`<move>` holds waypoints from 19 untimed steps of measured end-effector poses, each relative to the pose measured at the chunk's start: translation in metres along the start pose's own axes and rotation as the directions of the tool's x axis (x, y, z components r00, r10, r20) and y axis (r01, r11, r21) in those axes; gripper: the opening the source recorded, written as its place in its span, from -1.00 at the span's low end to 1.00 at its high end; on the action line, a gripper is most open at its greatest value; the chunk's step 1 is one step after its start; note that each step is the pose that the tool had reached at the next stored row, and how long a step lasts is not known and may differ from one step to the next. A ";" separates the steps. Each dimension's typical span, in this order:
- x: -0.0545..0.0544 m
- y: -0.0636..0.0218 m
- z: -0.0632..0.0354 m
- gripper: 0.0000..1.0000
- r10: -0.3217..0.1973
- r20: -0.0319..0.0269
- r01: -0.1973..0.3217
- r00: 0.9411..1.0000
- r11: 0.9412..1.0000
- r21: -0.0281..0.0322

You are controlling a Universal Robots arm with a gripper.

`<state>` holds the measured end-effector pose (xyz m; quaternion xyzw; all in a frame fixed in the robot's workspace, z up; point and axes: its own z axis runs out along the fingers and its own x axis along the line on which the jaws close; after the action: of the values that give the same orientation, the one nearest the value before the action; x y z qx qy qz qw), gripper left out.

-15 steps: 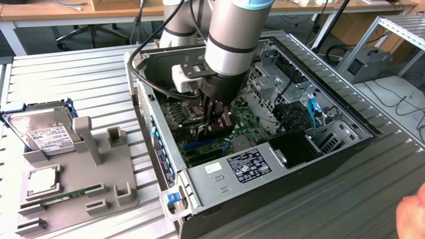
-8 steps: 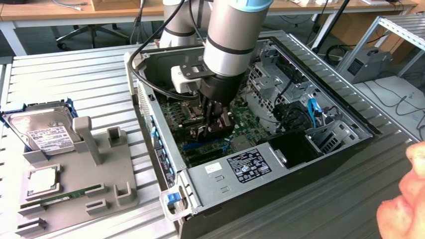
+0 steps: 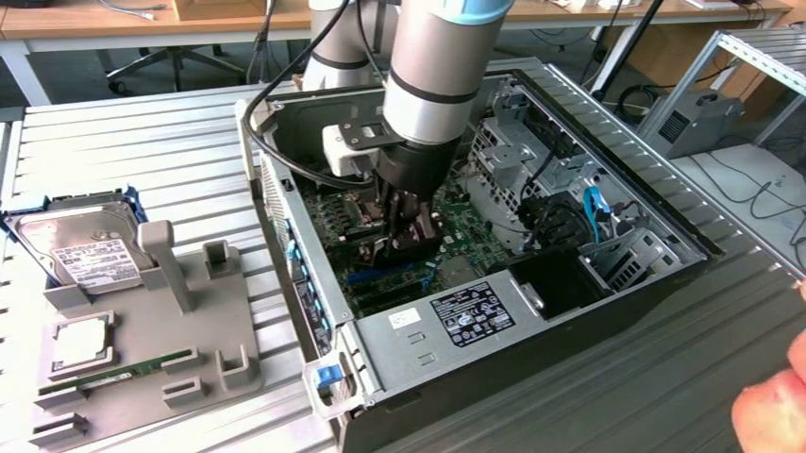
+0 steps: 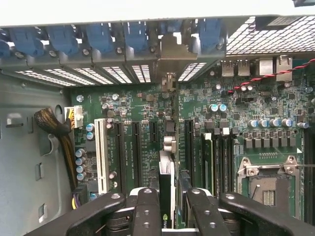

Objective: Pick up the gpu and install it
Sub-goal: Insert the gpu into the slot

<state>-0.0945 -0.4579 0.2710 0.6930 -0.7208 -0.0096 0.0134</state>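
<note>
You have the gpu [image 4: 166, 196] picked up, clenched edge-on in the tool [image 4: 167, 209], low inside the computer case [image 3: 377, 344] above the motherboard [image 4: 147, 105]; seating remains.

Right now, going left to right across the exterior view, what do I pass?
hard drive → grey holder tray → gripper holding the gpu inside the open computer case → person's hand.

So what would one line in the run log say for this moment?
phase: installing | gripper: shut on gpu | position: inside computer case, over motherboard slots | gpu: edge-on, upright | tray: hard drive, RAM stick remain
</note>
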 end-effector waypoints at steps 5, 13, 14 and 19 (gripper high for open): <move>0.000 0.0013 0.0025 -0.48 0.000 0.000 0.000 1.000 1.000 0.000; 0.000 0.0050 0.0048 -0.48 -0.004 0.000 0.004 1.000 1.000 0.000; 0.000 0.0050 0.0049 -0.48 -0.007 0.000 0.007 1.000 1.000 0.000; 0.000 0.0050 0.0050 -0.48 -0.058 -0.002 0.058 0.998 0.998 0.000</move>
<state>-0.0996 -0.4577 0.2661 0.7135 -0.7004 -0.0093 0.0136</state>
